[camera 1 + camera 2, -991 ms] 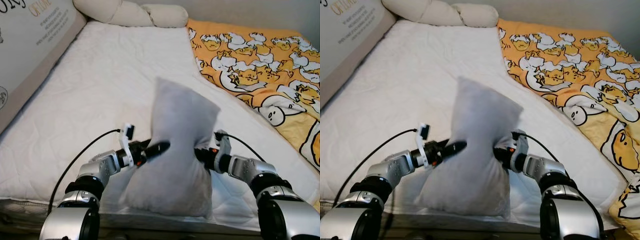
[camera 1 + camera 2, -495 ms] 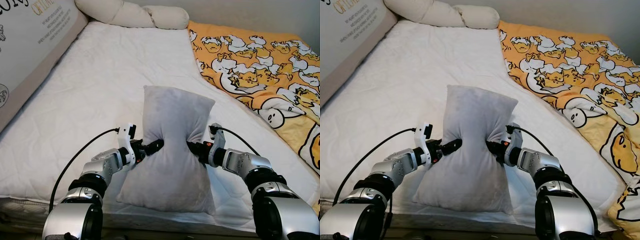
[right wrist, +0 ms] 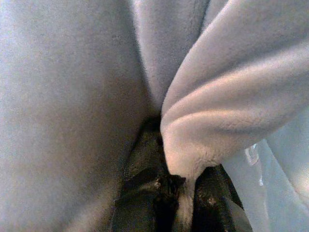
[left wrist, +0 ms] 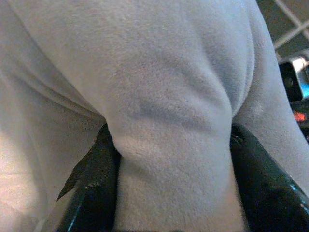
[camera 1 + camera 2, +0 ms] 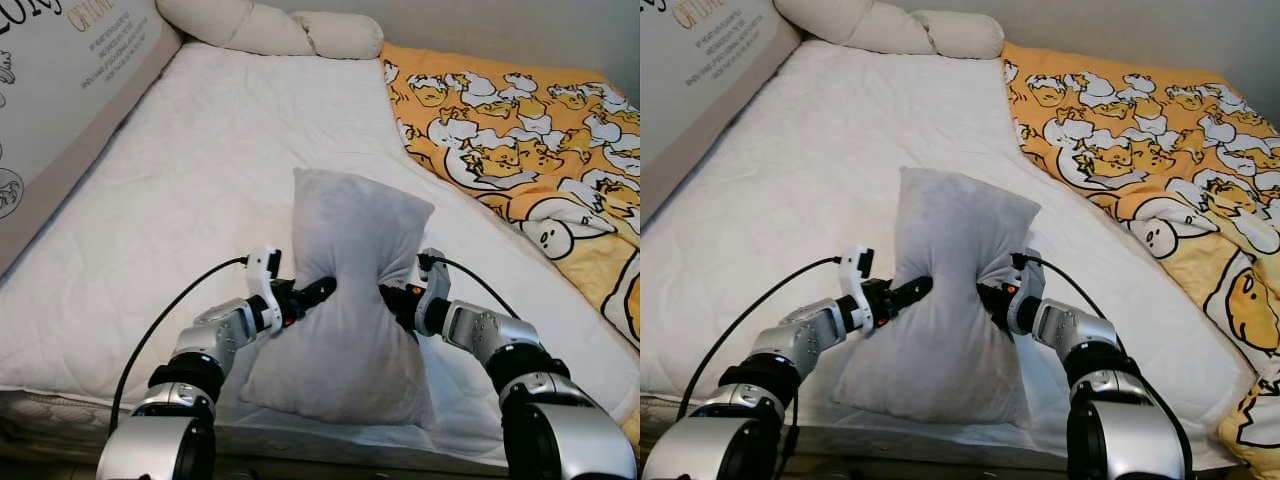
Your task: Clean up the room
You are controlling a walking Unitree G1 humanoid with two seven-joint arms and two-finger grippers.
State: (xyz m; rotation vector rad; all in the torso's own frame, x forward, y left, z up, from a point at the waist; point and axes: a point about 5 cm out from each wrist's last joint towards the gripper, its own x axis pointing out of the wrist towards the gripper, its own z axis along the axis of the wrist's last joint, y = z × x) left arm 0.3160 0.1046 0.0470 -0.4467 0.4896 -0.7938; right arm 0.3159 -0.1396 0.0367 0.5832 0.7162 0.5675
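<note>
grey pillow (image 5: 345, 300) pinched upright over the white bed (image 5: 180, 200)
left gripper (image 5: 318, 292) and right gripper (image 5: 388, 295) each clamped a fold at its waist.

This is a bedroom in a home. A bed with a white quilted mattress cover (image 5: 200, 180) takes up most of the room, with cream bolster pillows (image 5: 270, 28) at its head. An orange cartoon-print duvet (image 5: 520, 140) lies along one side of the bed.
</note>
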